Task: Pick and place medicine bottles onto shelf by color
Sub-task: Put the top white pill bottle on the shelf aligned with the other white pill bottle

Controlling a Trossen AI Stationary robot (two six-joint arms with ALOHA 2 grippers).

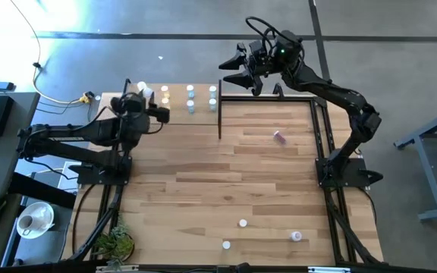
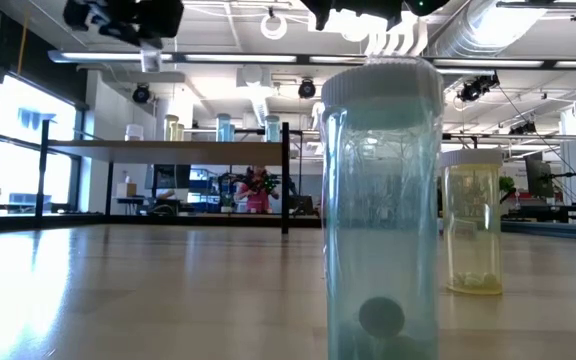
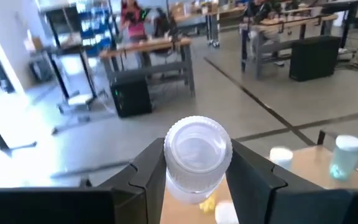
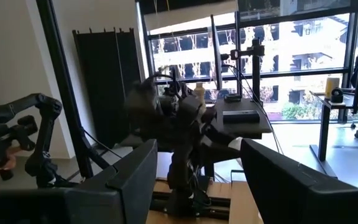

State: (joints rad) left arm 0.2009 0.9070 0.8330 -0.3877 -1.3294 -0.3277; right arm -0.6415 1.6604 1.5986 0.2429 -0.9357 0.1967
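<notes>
Left jaws [image 3: 194,180] clamp a white-capped bottle [image 3: 197,155] above the shelf [image 1: 174,114], right jaws [image 1: 243,73] empty and wide beside it; next, lower it among matching bottles.

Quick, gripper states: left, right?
Left gripper: shut on a white-capped bottle, above the shelf.
Right gripper: open, empty.

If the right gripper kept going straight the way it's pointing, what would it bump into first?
Probably the left arm. The open right gripper points across the table's back edge toward it, with nothing seen between them, though depth is hard to judge.
</notes>
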